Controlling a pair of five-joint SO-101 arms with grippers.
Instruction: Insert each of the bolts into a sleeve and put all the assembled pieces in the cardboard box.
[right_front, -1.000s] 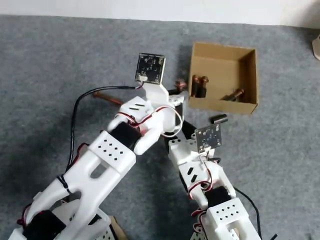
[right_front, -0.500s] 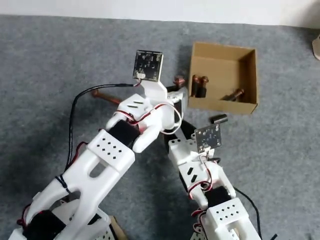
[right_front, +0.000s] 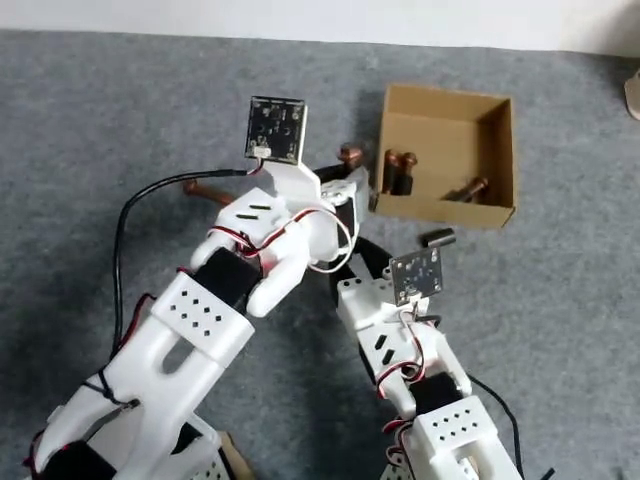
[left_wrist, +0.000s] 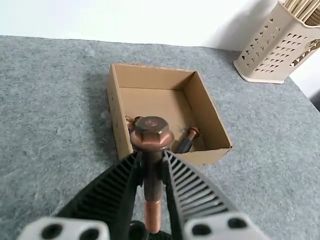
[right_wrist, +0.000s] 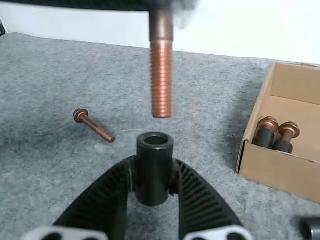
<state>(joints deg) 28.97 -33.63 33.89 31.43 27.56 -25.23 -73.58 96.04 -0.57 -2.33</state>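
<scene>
My left gripper (left_wrist: 151, 156) is shut on a copper bolt (left_wrist: 151, 135), gripping the shank below its hex head. In the high view this bolt (right_front: 350, 154) stands just left of the cardboard box (right_front: 498, 130). My right gripper (right_wrist: 155, 165) is shut on a black sleeve (right_wrist: 154, 172), held upright with its bore open. The held bolt's threaded end (right_wrist: 161, 80) hangs straight above the sleeve with a small gap. Inside the box (right_wrist: 260, 162) lie assembled pieces (right_wrist: 275, 132).
A loose copper bolt (right_wrist: 93, 125) lies on the grey mat left of the arms, its end visible in the high view (right_front: 200, 189). A loose black sleeve (right_front: 437, 238) lies below the box. A beige perforated holder (left_wrist: 280, 45) stands beyond the box.
The left arm has risen a little, carrying the bolt with it. The right arm has stayed still.
</scene>
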